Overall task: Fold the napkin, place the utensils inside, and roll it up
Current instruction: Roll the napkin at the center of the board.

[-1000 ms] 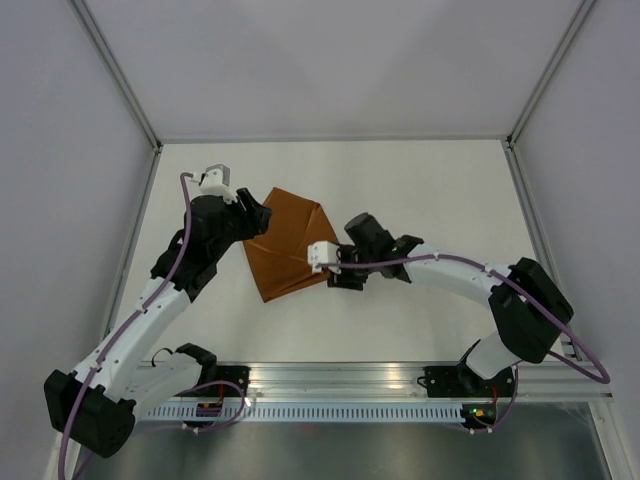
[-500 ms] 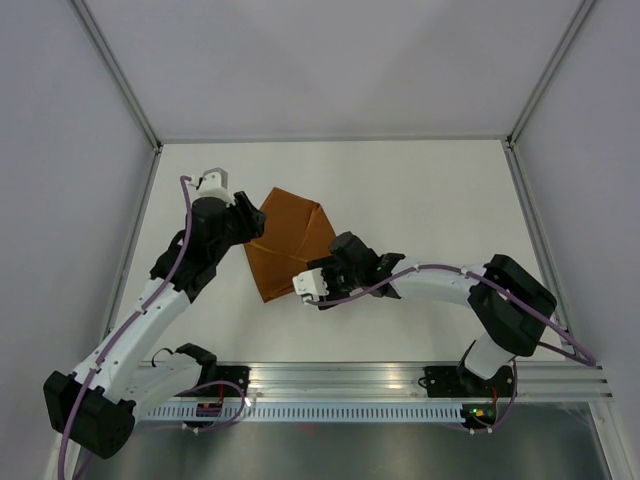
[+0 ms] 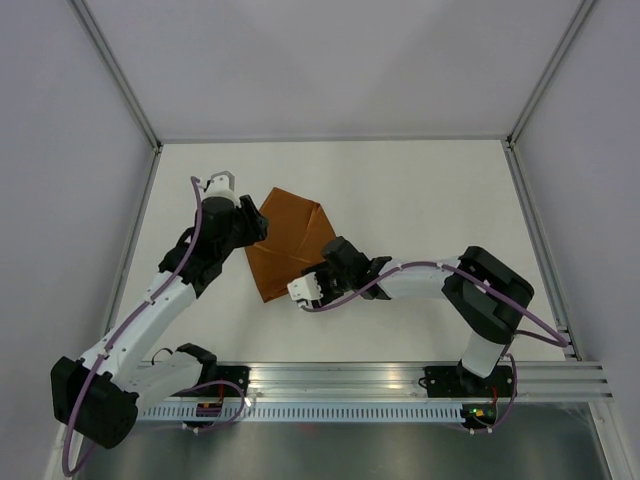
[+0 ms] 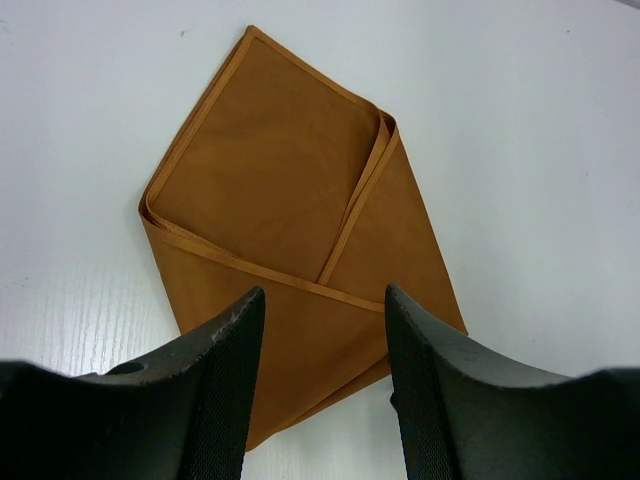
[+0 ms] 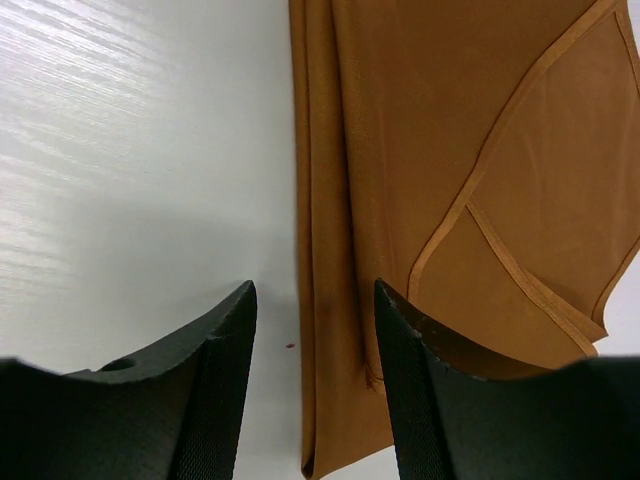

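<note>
The rust-orange napkin [image 3: 290, 238] lies flat on the white table, folded into a kite shape with hemmed flaps crossing on top. My left gripper [image 3: 252, 222] hovers at its left corner; in the left wrist view its jaws [image 4: 322, 295] stand open with only cloth [image 4: 280, 180] beneath them. My right gripper [image 3: 315, 280] is at the napkin's near right edge. Seen from the right wrist, its open jaws [image 5: 314, 285] straddle the folded edge of the napkin [image 5: 420, 130], holding nothing. The utensils are out of view.
White walls and a metal frame [image 3: 120, 80] enclose the table on three sides. The arm bases sit on the aluminium rail [image 3: 340, 378] at the near edge. A tiny red speck [image 5: 290, 345] lies on the table beside the napkin's edge.
My right gripper has moved left and nearer, from the napkin's right side to its near right edge. The left gripper has shifted slightly. The napkin has not moved.
</note>
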Controlling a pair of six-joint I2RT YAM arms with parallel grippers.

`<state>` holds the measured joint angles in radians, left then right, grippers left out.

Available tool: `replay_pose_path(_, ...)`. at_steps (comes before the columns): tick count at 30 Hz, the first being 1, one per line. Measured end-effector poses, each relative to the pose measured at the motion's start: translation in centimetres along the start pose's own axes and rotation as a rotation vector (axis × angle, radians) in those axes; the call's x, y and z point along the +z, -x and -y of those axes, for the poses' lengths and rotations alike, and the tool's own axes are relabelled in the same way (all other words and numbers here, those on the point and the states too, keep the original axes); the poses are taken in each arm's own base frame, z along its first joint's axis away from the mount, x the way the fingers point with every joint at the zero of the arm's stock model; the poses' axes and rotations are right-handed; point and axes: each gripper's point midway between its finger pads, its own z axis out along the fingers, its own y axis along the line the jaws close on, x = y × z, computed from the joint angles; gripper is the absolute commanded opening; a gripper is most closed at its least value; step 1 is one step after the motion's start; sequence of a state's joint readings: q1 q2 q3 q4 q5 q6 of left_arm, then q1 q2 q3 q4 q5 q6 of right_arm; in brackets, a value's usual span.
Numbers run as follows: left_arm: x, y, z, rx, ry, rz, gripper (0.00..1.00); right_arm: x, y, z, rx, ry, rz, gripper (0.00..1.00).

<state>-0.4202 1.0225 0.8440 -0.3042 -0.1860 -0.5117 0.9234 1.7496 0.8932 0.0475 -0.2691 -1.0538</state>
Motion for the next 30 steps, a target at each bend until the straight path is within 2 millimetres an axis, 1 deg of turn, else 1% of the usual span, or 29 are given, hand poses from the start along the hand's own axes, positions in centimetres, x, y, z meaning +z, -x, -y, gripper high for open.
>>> replay_pose_path(5,0.4,-0.8,-0.4,0.004,0.009,-0.017,0.56,0.5,-0.1,0.7,-0.02,-0.032,-0.002,0.56)
replay_pose_path(11,0.8,-1.7,-0.7,0.008,0.018,-0.036,0.56,0.9,-0.4,1.1,-0.031,-0.048,-0.008,0.56)
replay_pose_path(13,0.9,-1.9,-0.8,0.008,0.018,-0.04,0.56,1.0,-0.4,1.2,-0.037,-0.049,-0.01,0.51)
replay_pose_path(16,1.0,-2.4,-1.0,0.01,0.022,-0.047,0.56,1.4,-0.5,1.5,-0.039,-0.051,-0.012,0.5)
replay_pose_path(21,1.2,-3.9,-1.8,0.016,0.037,-0.078,0.56,1.7,-0.7,2.2,-0.032,-0.052,-0.013,0.5)
replay_pose_path(24,1.3,-4.7,-2.1,0.019,0.04,-0.096,0.56,1.6,-1.0,2.2,-0.024,-0.046,-0.017,0.45)
replay_pose_path(27,1.3,-5.2,-2.2,0.019,0.034,-0.107,0.55,1.5,-1.3,2.0,-0.015,-0.034,-0.019,0.44)
replay_pose_path(30,1.3,-5.5,-2.0,0.019,0.022,-0.117,0.55,1.5,-1.4,1.9,-0.011,-0.027,-0.02,0.41)
